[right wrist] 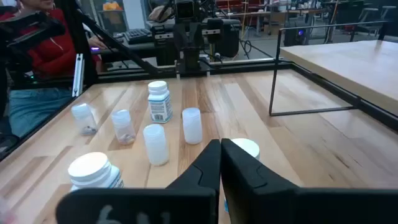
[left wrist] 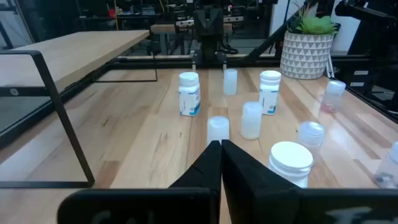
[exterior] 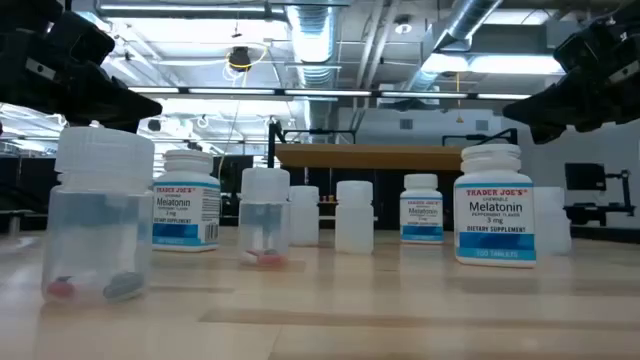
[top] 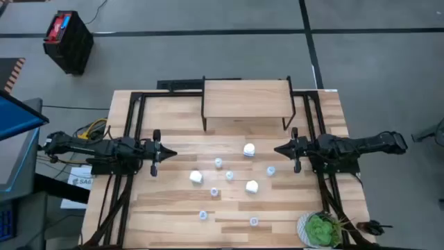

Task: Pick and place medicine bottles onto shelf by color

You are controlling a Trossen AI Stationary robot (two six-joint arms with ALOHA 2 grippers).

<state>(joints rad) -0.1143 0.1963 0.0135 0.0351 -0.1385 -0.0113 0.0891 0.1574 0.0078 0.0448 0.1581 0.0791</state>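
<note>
From above we count nine medicine bottles standing loose on the slatted tabletop point(top: 173, 208), all in front of the shelf point(top: 246, 99) and none on it. Three are opaque white and a little larger: one white bottle point(top: 249, 148) nearest the shelf, a second point(top: 196, 177) toward the left arm's side, a third point(top: 252, 186) closer to the front edge. The other six are pale blue with white caps: a pale blue bottle point(top: 218, 162) near the middle, others at point(top: 229, 176), point(top: 270, 170) and point(top: 214, 192), and two by the front edge at point(top: 203, 215) and point(top: 254, 221). They are so small from above that we may be off by one on the blue ones.

The low view shows the white ones labelled Melatonin, and a clear bottle point(exterior: 98, 215) close to the camera with a few pills at its bottom.

The shelf, a single one, stands at the far middle of the table, its light top bare.

The left gripper point(top: 168, 153) hovers over the table's left side, fingers pressed together and holding nothing. The right gripper point(top: 279, 148) mirrors it on the right, fingers likewise together and empty. Each points at the cluster between them, apart from every bottle.

One potted plant point(top: 320, 229) sits at the front right corner.
</note>
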